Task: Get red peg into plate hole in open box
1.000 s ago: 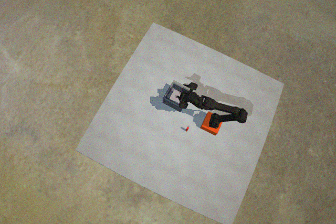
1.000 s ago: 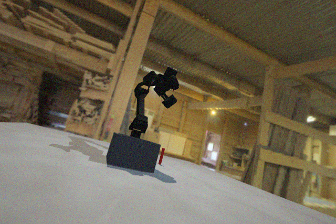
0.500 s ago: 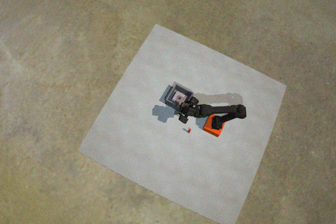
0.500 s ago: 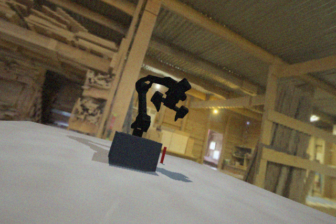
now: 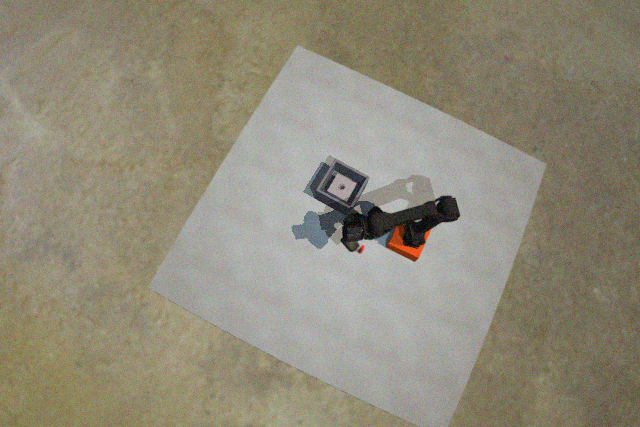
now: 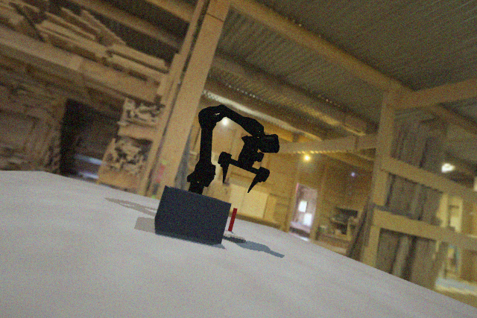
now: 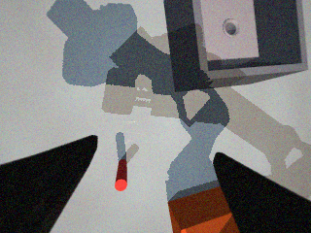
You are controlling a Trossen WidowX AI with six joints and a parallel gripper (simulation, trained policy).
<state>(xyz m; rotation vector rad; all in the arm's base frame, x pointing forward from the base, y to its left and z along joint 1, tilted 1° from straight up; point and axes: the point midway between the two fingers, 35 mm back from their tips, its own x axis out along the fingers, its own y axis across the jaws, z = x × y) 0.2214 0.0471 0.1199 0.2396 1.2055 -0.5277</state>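
hand (image 6: 236, 186) (image 7: 157, 149): spread, nothing between fingers | red peg (image 5: 361, 249) (image 6: 232, 220) (image 7: 121, 176): upright on counter (image 5: 310, 282) (image 6: 115, 272) (image 7: 29, 116), outside | open box (image 5: 363, 185) (image 6: 192, 216) (image 7: 300, 36): at eleven o'clock from peg in top view

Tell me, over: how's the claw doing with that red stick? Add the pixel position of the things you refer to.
Gripper (image 6: 236, 187) (image 7: 157, 149) open, nothing held, above the table. Red peg (image 5: 361, 249) (image 6: 232, 220) (image 7: 121, 174) upright outside the open box (image 5: 330, 199) (image 6: 192, 215) (image 7: 185, 49). Nothing visible between gripper and peg.

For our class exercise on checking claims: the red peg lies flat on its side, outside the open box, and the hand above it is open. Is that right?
Not quite: the red peg stands upright, as the exterior view shows. The rest holds.
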